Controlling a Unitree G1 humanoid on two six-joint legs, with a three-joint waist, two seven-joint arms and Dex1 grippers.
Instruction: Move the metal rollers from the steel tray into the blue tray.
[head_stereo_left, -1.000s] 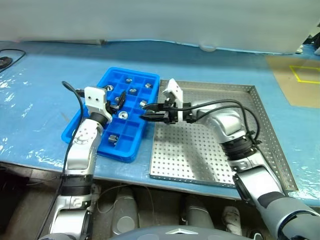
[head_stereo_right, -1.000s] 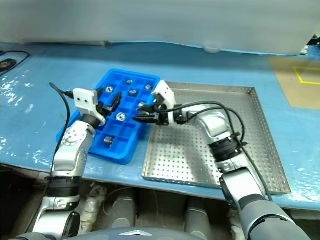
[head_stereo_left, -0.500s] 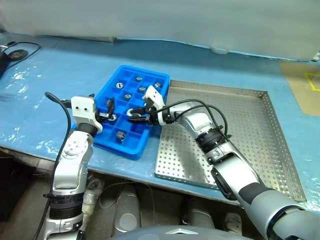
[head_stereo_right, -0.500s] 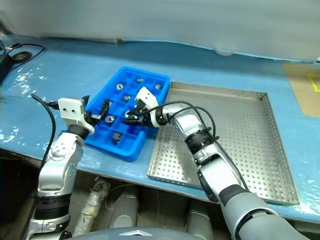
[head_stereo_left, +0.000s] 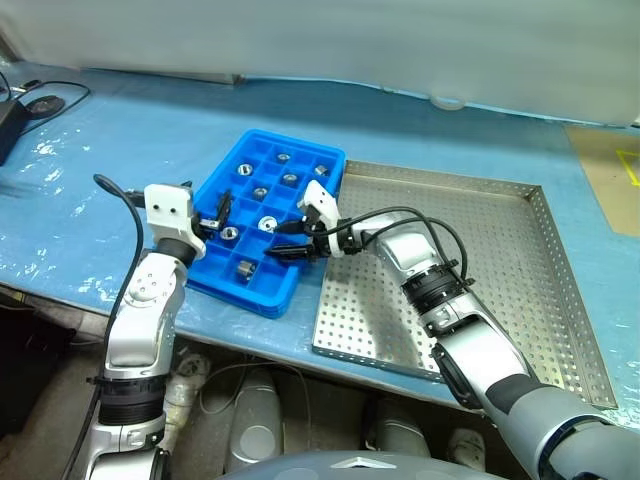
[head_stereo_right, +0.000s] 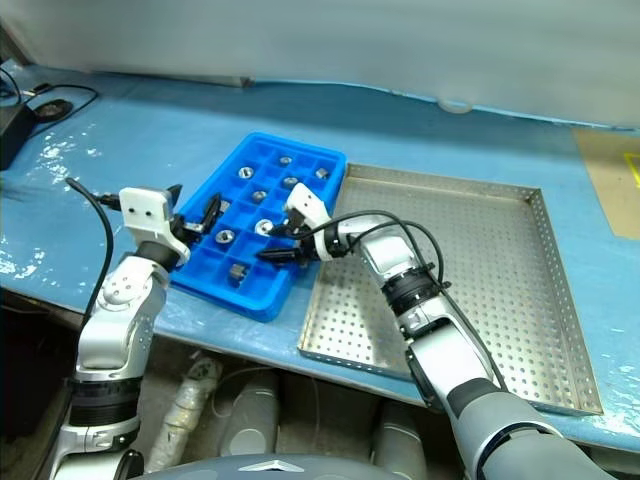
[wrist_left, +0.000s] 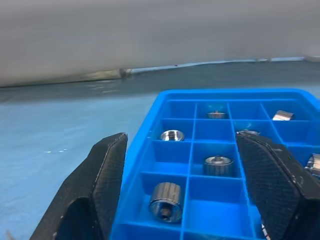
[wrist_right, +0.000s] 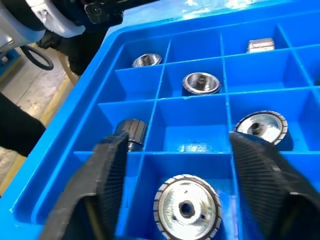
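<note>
The blue tray (head_stereo_left: 262, 212) lies left of the steel tray (head_stereo_left: 470, 270) on the blue-covered table. Several metal rollers sit in its compartments, among them one (head_stereo_left: 268, 224) near the middle and one (head_stereo_left: 245, 267) near the front. My right gripper (head_stereo_left: 283, 241) reaches in over the blue tray's right rim and is open. In the right wrist view a toothed roller (wrist_right: 187, 207) lies in the compartment between its fingers (wrist_right: 107, 175). My left gripper (head_stereo_left: 215, 215) hovers open over the tray's left rim with nothing in it; a roller (wrist_left: 165, 201) lies below it.
The table's front edge runs just in front of both trays. A black cable and device (head_stereo_left: 30, 105) lie at the far left. A tan patch with yellow tape (head_stereo_left: 615, 165) is at the far right. The steel tray's raised rim (head_stereo_left: 440, 185) borders the blue tray.
The head camera has turned, shifting the whole picture. My right gripper, partly open a second ago, has sunk slightly over the blue tray and opened wider. The left arm has moved at the same height.
</note>
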